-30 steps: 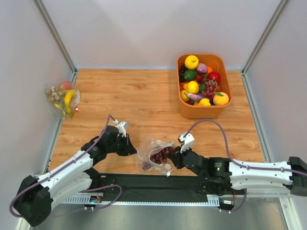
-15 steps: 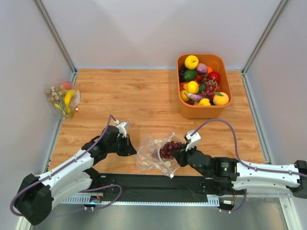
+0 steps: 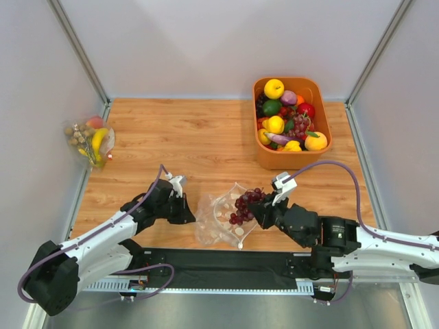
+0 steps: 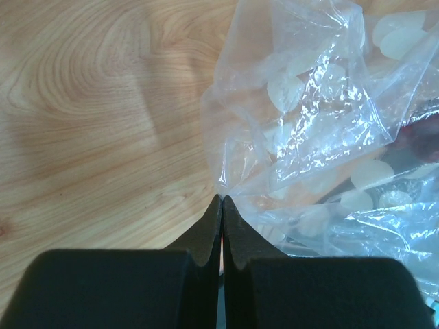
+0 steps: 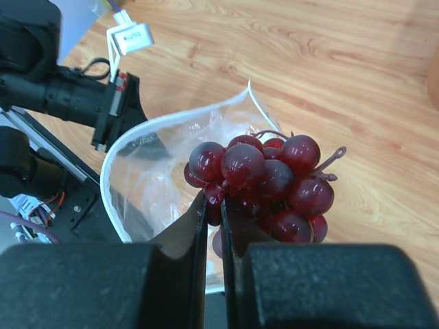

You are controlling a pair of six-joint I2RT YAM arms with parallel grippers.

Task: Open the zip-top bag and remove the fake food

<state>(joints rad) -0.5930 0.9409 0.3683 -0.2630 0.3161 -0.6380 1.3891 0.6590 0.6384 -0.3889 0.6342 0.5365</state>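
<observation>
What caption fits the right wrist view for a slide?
Right hand pinches purple grapes at the mouth of the open zip-top bag.

The left pincer (image 4: 221, 202) and right pincer (image 5: 212, 205) are showing matte black, wedge-shaped fingers (image 4: 116, 288). Behind them, white arm shells (image 3: 96, 250) are alternating with black joints (image 3: 333, 233). A purple-grey cable (image 3: 329, 163) is looping alongside, and a small white block (image 3: 282, 183) is sitting just behind the right pincer.

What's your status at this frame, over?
Left end effector shut on zip-top bag corner. Right end effector shut on grapes, at the open bag mouth. Nothing blocking them.
</observation>
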